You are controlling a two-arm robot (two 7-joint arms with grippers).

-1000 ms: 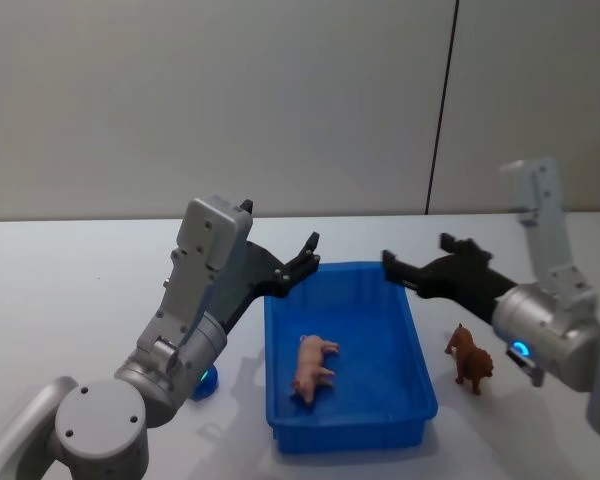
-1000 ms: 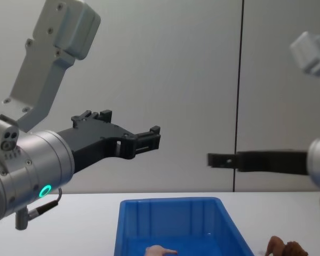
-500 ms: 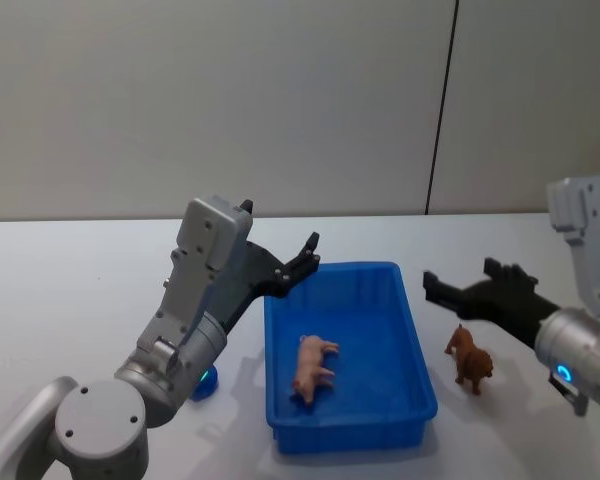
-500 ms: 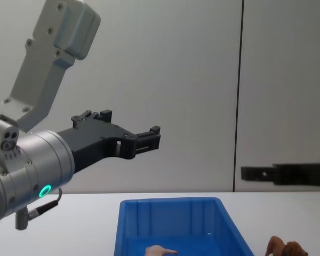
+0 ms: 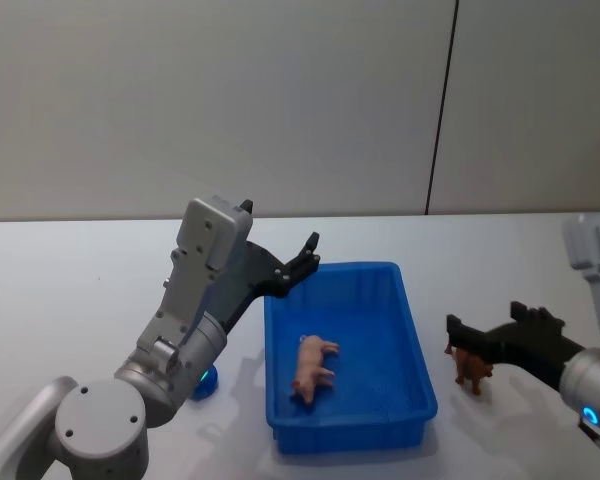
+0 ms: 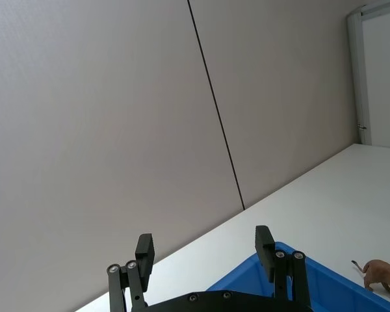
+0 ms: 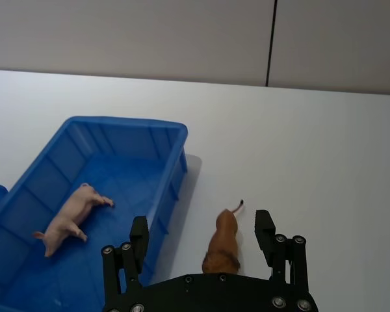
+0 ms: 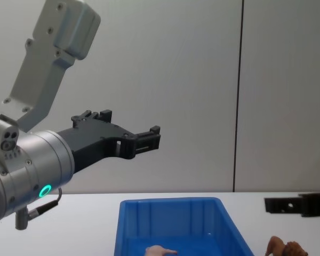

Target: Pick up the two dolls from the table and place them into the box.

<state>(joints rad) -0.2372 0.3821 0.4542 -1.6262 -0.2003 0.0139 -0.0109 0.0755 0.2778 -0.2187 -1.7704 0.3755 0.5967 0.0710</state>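
The blue bin (image 5: 350,435) is glossy, ribbed plastic. The pink pig figurine (image 5: 312,365) looks smooth and moulded, the reddish-brown figurine (image 7: 222,242) shaggy, rougher. The tabletop (image 5: 80,290) is smooth matt white. The left tool (image 6: 205,240) and right tool (image 7: 202,224) are matt black.

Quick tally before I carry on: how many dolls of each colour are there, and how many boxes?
Blue box: 1
Pink doll: 1, lying inside the box
Reddish-brown doll: 1, standing on the table beside the box
Total: 3
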